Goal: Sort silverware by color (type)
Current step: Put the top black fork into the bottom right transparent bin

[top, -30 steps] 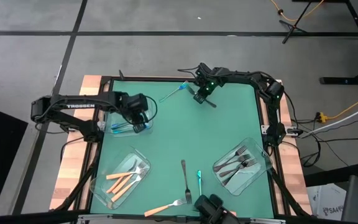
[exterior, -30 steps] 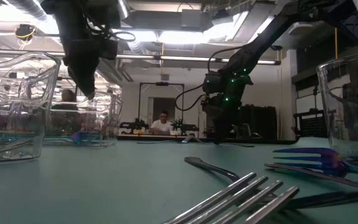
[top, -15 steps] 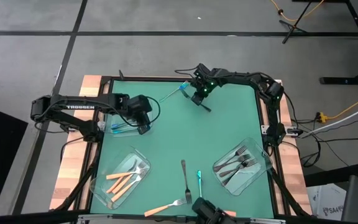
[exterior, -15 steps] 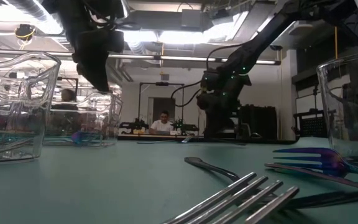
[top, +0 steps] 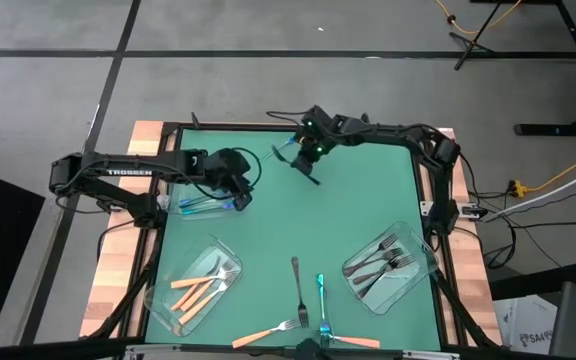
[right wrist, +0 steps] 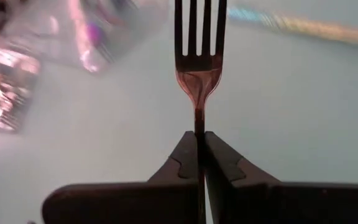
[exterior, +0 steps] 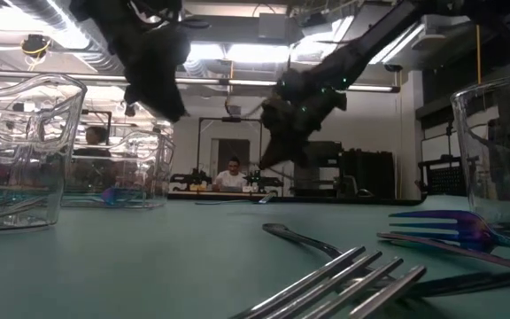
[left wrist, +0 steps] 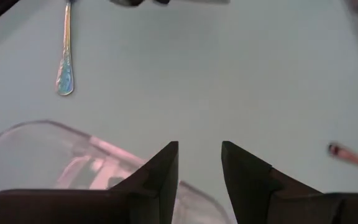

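Observation:
My right gripper [top: 305,160] is shut on a dark fork [right wrist: 199,68] and hangs above the table near the far edge, off the cloth in the low view [exterior: 277,115]. A blue-teal fork [top: 282,148] lies flat on the mat beside it; its handle [left wrist: 64,62] shows in the left wrist view. My left gripper [top: 234,192] is open, with its fingers [left wrist: 166,171] over the right rim of the clear tray [top: 190,205] that holds blue forks. Near the front edge lie a dark fork [top: 296,285], a teal fork [top: 321,293] and an orange fork [top: 266,334]. My right gripper pinches the dark fork between its two fingers just behind the neck [right wrist: 199,118]; the handle shows beyond the fingers. The fork lies across the fingers, with its tines [right wrist: 199,28] sticking out on one side and its handle on the other. It is lifted clear of the table.
A clear tray with orange forks [top: 198,285] sits at the near left, and a clear tray with dark forks [top: 388,265] at the near right. Another orange handle [top: 353,342] lies at the near edge. The middle of the green mat [top: 318,225] is bare.
My right gripper has carried the dark fork toward the table's left, risen off the mat and tipped. It now stands over the blue-teal fork's end. My left gripper has drifted a little toward the table's right, from over the blue tray to its right rim.

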Motion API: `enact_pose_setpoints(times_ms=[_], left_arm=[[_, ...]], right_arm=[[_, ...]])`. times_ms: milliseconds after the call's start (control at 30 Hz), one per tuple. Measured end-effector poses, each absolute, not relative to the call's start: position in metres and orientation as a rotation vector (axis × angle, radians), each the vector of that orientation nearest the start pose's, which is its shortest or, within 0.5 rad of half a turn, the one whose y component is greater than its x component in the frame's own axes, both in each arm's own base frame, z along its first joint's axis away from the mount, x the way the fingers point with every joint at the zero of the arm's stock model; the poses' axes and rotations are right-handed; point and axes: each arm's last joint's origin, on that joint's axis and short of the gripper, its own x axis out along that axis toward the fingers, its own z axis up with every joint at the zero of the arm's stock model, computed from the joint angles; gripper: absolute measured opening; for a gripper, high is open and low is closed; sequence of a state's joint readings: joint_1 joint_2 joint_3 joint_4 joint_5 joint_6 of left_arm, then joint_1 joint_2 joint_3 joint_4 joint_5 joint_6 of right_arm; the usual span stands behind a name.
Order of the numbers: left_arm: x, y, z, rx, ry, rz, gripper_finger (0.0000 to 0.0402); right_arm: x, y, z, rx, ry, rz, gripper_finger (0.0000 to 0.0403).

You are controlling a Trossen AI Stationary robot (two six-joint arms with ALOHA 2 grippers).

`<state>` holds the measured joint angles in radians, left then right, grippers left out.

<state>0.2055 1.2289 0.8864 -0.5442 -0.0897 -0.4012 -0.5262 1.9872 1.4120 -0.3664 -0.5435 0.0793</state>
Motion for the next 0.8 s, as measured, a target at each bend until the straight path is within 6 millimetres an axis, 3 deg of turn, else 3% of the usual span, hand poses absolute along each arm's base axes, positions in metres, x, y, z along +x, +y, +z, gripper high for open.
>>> enact_pose_setpoints(times_ms=[267,433,567,800], left_arm=[[0.248,0.043,0.259,-0.496,0.684,0.475,0.0116],[0.248,0.038,0.259,-0.556,0.631,0.6,0.0116],[0.248,0.034,0.26,-0.532,0.607,0.649,0.0116],[0.249,0.032,0.262,-0.486,0.545,0.739,0.0116]], right_arm=[[0.407,-0.164,0.213,0.483,0.569,0.016,0.0],[0.424,-0.144,0.226,0.461,0.422,-0.085,0.0],[0.434,-0.131,0.237,0.471,0.294,-0.135,0.0],[0.442,-0.11,0.242,0.443,0.241,-0.156,0.0]])
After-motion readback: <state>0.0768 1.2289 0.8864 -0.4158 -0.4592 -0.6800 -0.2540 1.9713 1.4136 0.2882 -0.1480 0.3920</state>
